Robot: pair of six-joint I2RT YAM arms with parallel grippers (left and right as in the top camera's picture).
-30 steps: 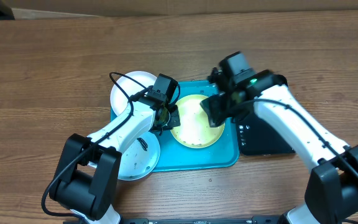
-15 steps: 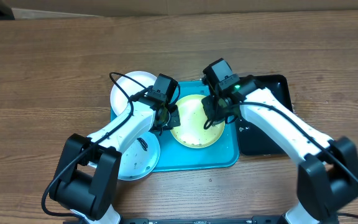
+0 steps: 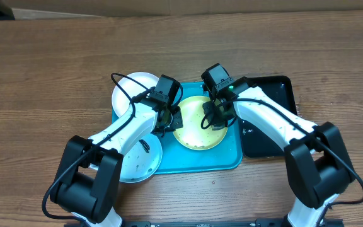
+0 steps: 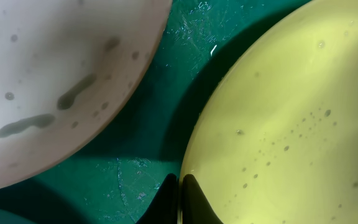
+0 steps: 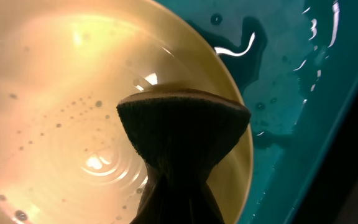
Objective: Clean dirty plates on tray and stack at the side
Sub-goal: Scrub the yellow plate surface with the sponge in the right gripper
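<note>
1. Right wrist view: my right jaws are clamped on a dark sponge. Its flared edge sits over the inner slope of the yellow-green plate, touching it or very nearly. Droplets bead on the plate, and water pools on the turquoise tray just beside it.
2. Left wrist view: my left gripper has its jaws closed on that plate's rim, one tip on either side, pinning it to the tray.
3. Overhead, nearest me: the blue-rimmed plate lies over the tray's near left corner, part of it above the counter, and it carries a dark smear.
4. Overhead, middle: a second ago my right gripper was higher up. It has now come down to the yellow-green plate's right half, while the left arm has not moved. I judge that scrubbing of this plate is just starting.
5. Overhead, far: the white plate waits at the tray's far left corner. Nothing is stacked yet.
</note>
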